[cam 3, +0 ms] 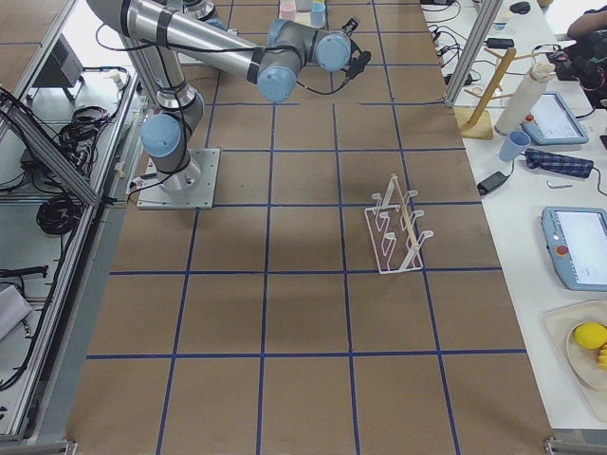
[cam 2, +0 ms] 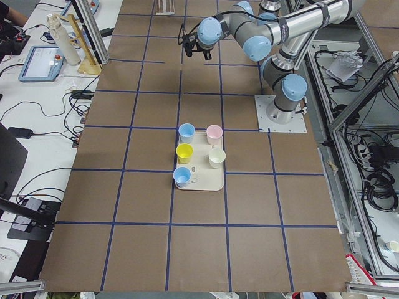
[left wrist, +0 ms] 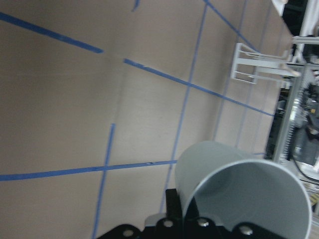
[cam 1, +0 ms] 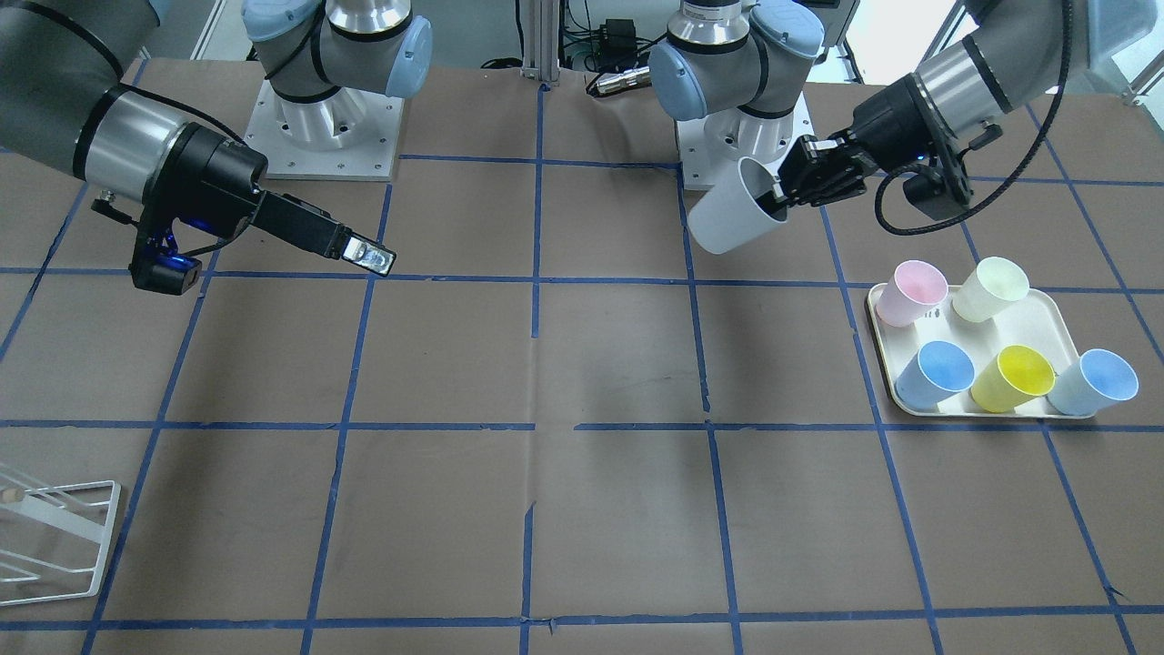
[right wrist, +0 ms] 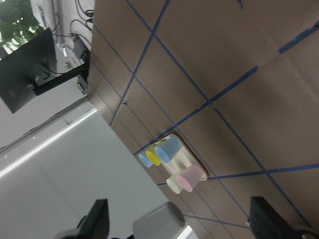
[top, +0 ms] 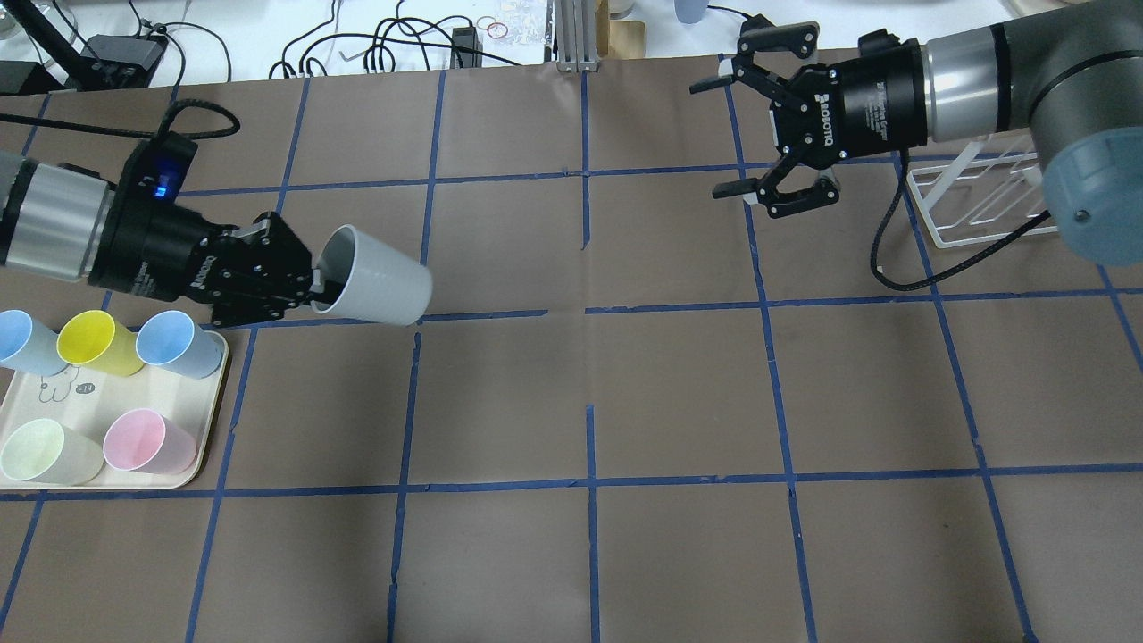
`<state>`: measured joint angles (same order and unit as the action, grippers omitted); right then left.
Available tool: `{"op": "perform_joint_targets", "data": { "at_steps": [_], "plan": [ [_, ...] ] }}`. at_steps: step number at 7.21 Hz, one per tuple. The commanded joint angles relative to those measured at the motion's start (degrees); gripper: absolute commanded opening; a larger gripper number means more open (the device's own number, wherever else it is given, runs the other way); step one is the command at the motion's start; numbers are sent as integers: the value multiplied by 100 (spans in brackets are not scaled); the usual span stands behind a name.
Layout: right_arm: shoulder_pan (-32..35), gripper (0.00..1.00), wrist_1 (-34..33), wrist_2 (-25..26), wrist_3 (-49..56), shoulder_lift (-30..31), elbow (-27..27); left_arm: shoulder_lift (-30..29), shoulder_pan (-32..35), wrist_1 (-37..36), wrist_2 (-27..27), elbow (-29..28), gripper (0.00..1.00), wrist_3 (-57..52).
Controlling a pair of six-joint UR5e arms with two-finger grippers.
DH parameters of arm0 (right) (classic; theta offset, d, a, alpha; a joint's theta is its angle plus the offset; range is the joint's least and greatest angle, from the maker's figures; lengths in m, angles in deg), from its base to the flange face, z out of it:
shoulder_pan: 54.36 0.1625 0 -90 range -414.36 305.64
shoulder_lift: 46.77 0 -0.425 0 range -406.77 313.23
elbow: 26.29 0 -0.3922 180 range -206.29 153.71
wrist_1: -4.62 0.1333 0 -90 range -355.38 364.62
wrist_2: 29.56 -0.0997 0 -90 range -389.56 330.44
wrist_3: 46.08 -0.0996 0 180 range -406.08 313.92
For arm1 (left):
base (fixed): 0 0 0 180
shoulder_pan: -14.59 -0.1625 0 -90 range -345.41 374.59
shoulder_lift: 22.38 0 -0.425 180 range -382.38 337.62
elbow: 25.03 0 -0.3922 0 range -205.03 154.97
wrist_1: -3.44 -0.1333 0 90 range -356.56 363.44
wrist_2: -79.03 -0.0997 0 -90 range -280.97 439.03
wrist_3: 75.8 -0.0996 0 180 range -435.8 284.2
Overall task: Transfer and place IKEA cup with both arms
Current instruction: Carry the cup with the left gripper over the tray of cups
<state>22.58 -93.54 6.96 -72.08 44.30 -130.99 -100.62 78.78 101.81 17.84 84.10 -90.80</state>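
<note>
Overhead view, from the bottom edge of the frame upward. At lower left a tray [top: 62, 393] holds five coloured cups [top: 150, 442], all upright.

Just above the tray, at middle left, the left gripper [top: 317, 288] is clamped on the rim of the grey cup [top: 379, 286]. One finger is inside the mouth and the other is outside the wall. The cup appears to hang clear of the table, just beyond the tray's top right corner.

At upper right, well apart from the cup, the right gripper [top: 714, 138] has its jaws spread wide and holds nothing. A white wire rack [top: 973, 201] stands just behind it, at the right edge.

The hold is the likely weak point. Only a thin strip of rim is pinched, and the whole body sticks out unsupported, so the cup could pivot or slip in the fingers. The wall is smooth and tapered, so the right gripper could slide off it as it closes, or knock the cup askew. If the left lets go before the right has a firm hold, the cup would probably drop and roll.

The cup lies on its side. Its long axis runs left to right across the frame, with the mouth facing left into the left gripper. The closed base points right toward the middle of the table and seems to dip a little.
</note>
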Motion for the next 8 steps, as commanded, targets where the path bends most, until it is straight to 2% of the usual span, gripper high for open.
{"op": "perform_joint_targets", "data": {
  "at_steps": [1, 2, 4, 5, 6, 8],
  "plan": [
    [49, 100, 68, 1624, -1, 541, 64, 45, -650, -422, -1768, -102, 0, -421],
    [153, 100, 68, 2230, 34, 701, 72, 11, -1141, -607, -2418, -137, 0, -1033],
    [574, 100, 68, 3661, 113, 764, 160, -147, -2265, -1064, -2774, -216, 0, -2578],
    [916, 100, 68, 4356, 418, 781, 178, -304, -2601, -1135, -2794, -286, 0, -3187],
    [1154, 100, 68, 5129, 812, 842, 187, -576, -2787, -1502, -2855, -322, 0, -3636],
    [1244, 100, 418, 5234, 983, 1018, 169, -1304, -3349, -1821, -2943, -592, 0, -4341]
  ]
}}
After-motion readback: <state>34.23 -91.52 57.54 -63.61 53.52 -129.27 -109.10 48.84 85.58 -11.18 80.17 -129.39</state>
